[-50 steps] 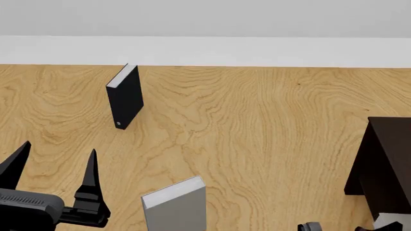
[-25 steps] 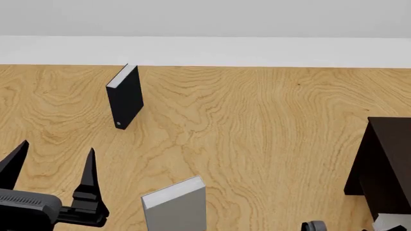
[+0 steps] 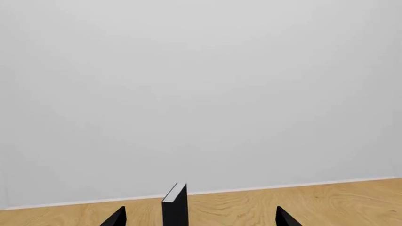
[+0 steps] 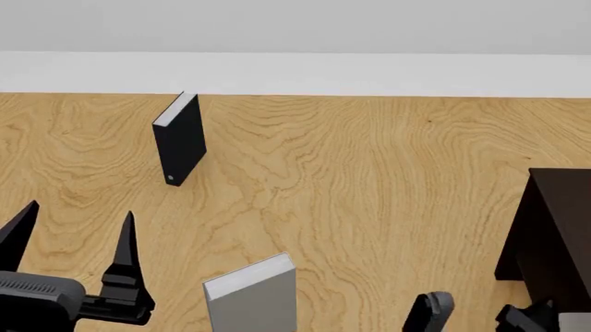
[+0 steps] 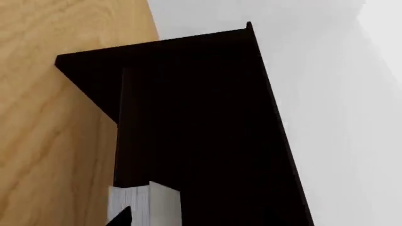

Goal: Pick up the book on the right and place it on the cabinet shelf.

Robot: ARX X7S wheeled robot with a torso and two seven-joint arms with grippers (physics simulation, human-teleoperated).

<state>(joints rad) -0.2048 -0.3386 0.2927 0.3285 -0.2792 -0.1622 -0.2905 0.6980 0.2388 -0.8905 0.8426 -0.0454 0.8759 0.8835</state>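
Head view shows the right end effector (image 4: 480, 317) low beside the boxy near-black wooden cabinet (image 4: 554, 235). Whether it is apart or clamped, I cannot tell. Its wrist view shows a plain light-grey hardcover book (image 5: 144, 203) against the cabinet, probably being delivered. The left end effector (image 4: 69, 238) hovers apart over the wooden worktop (image 4: 369, 173), empty.
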